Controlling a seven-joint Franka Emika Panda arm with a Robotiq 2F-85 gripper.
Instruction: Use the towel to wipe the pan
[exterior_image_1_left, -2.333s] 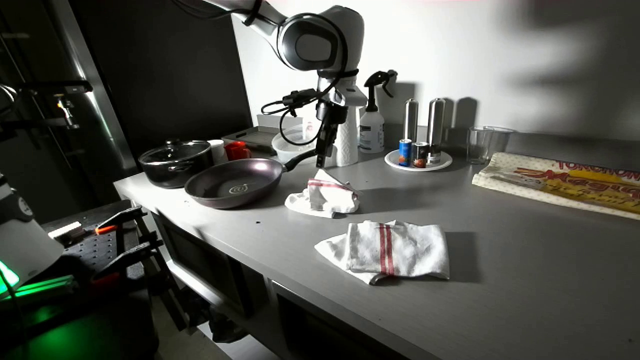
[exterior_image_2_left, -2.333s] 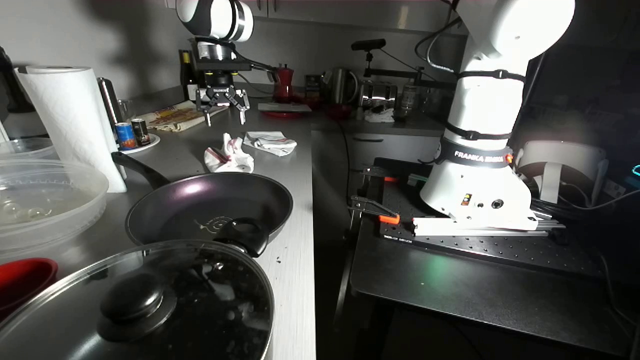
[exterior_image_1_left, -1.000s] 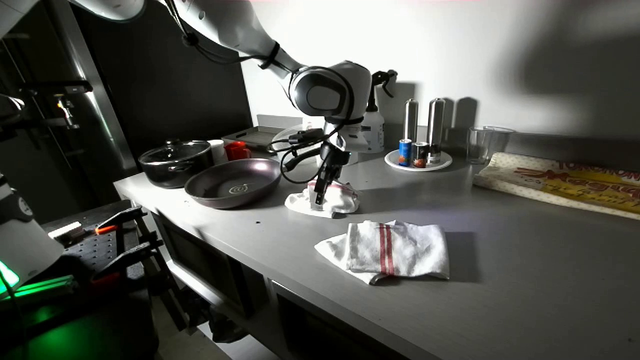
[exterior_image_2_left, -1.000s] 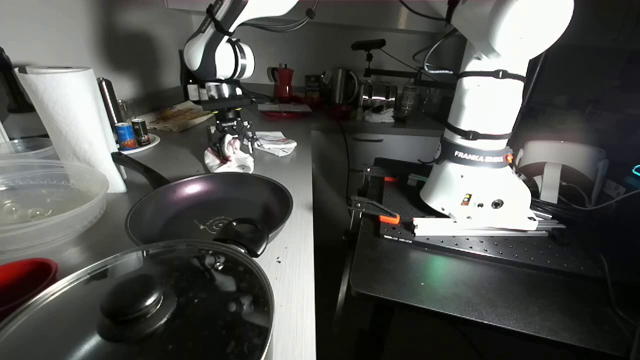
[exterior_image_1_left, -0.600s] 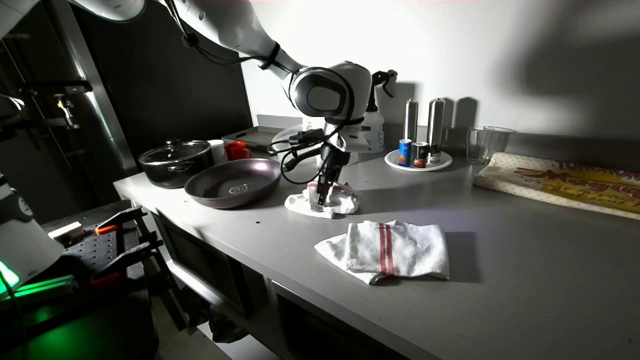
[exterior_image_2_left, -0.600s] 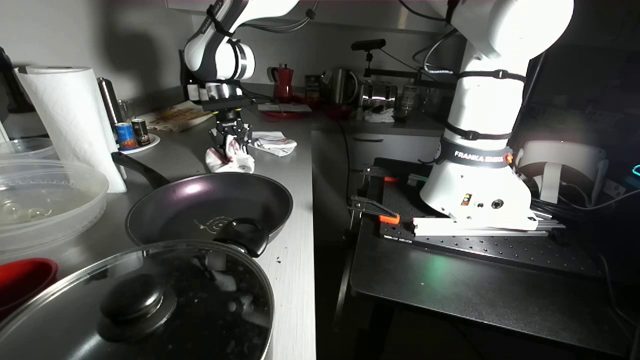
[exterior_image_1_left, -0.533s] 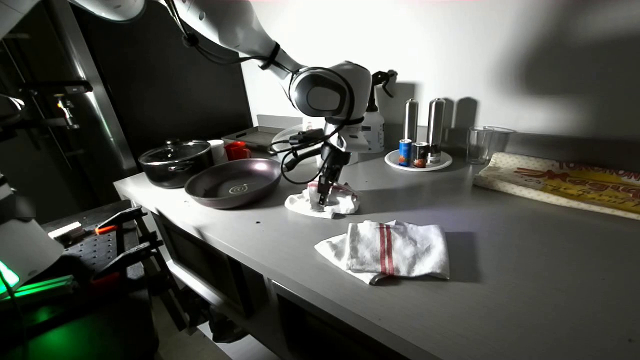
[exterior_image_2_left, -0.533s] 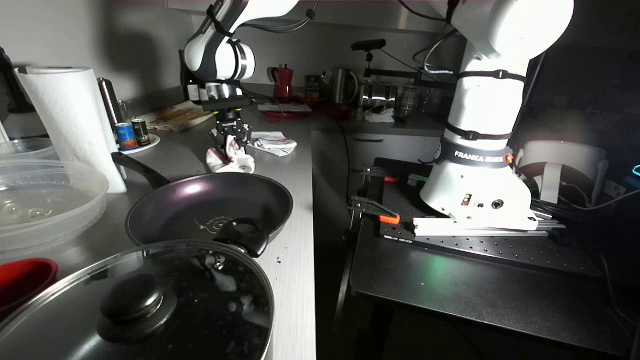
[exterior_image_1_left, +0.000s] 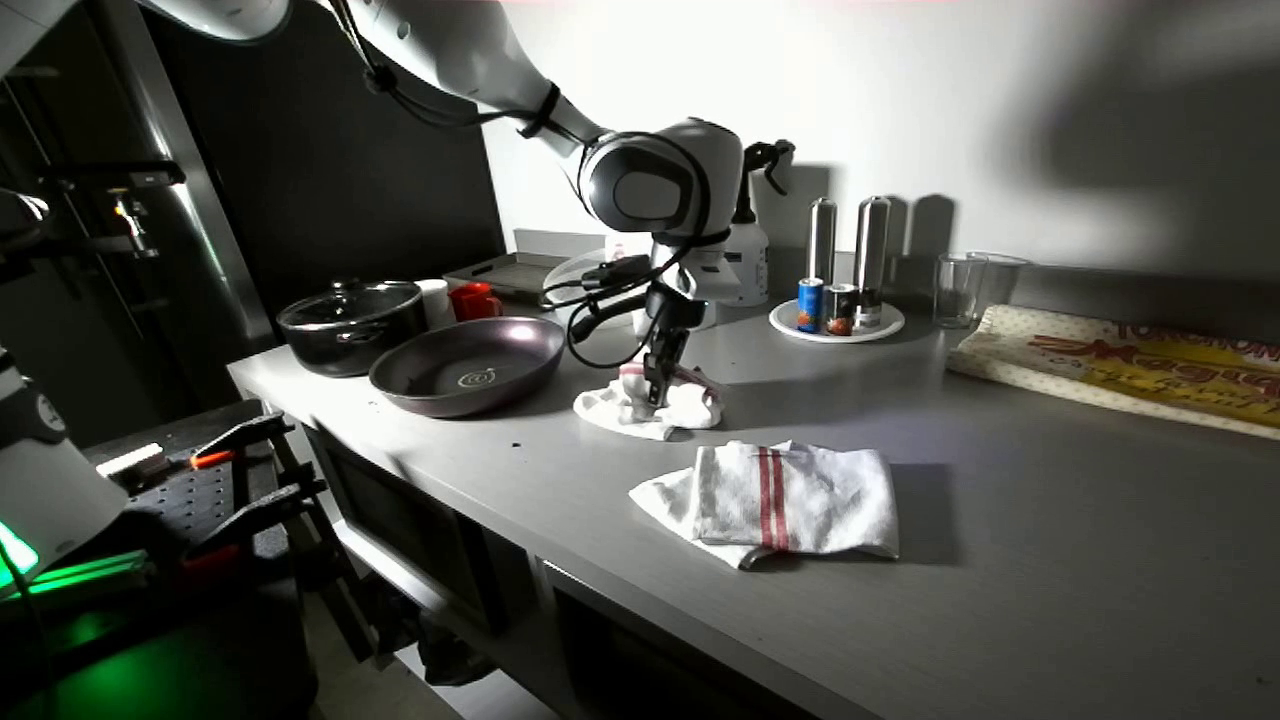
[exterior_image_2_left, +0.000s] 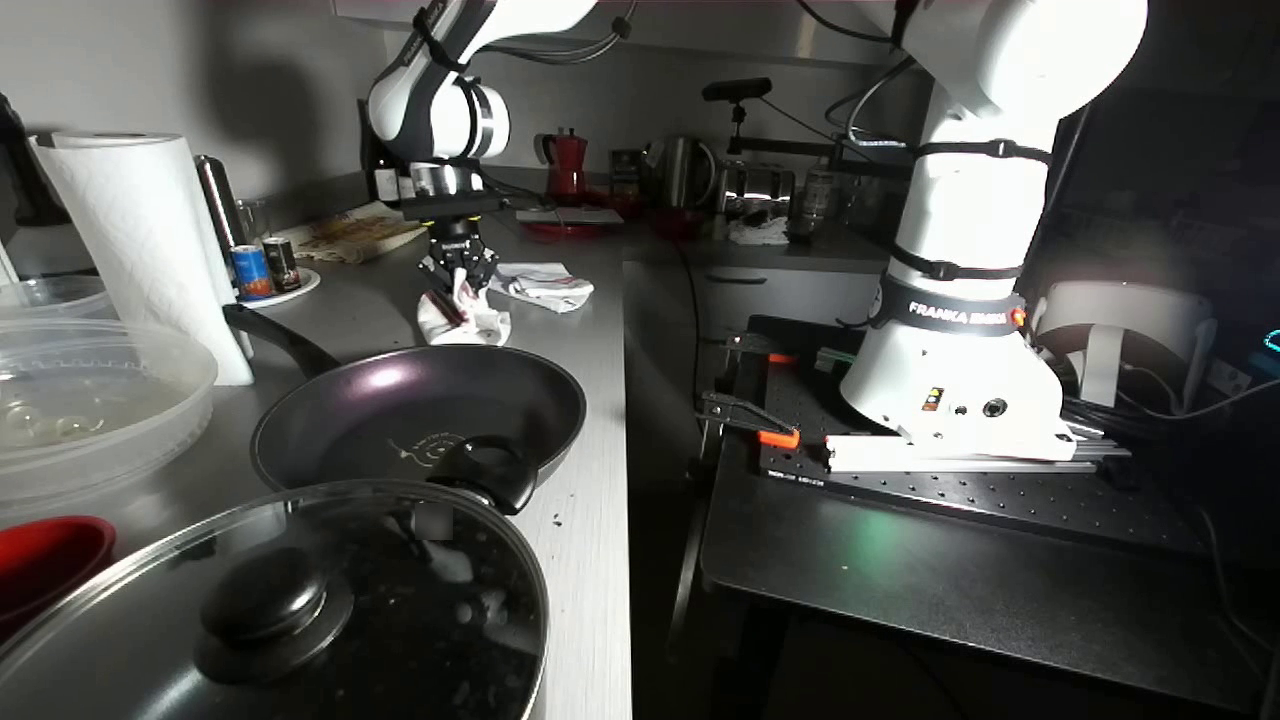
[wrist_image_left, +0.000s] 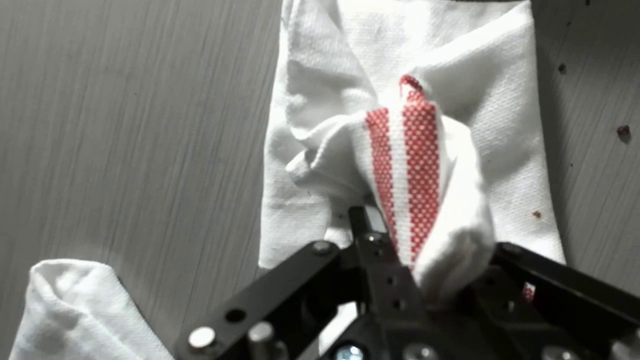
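Note:
A crumpled white towel (exterior_image_1_left: 695, 405) with red stripes lies on the counter just past the pan, in both exterior views. My gripper (exterior_image_1_left: 657, 392) points down into it, shut on a raised fold. In the wrist view, the striped fold of the towel (wrist_image_left: 420, 165) rises between the jaws and hides the right fingertip; the left finger (wrist_image_left: 375, 237) presses against its side. The lower layers still rest on the counter. The dark pan (exterior_image_2_left: 380, 410) sits beside the towel, nearer the lidded pot, its inside bare and its handle pointing toward the wall.
A second folded towel (exterior_image_1_left: 830, 500) lies close by on the counter. Around the pan are a lidded pot (exterior_image_1_left: 350, 330), a paper towel roll (exterior_image_2_left: 140, 250) and a clear plastic tub (exterior_image_2_left: 110, 440). A plate (exterior_image_1_left: 785, 322) with cans stands by the wall. The counter edge (exterior_image_2_left: 625, 450) runs near the pan.
My gripper has come down from above onto the towel and gone from open to shut, pinching a fold. The towel has bunched and shifted slightly. The pan has not moved.

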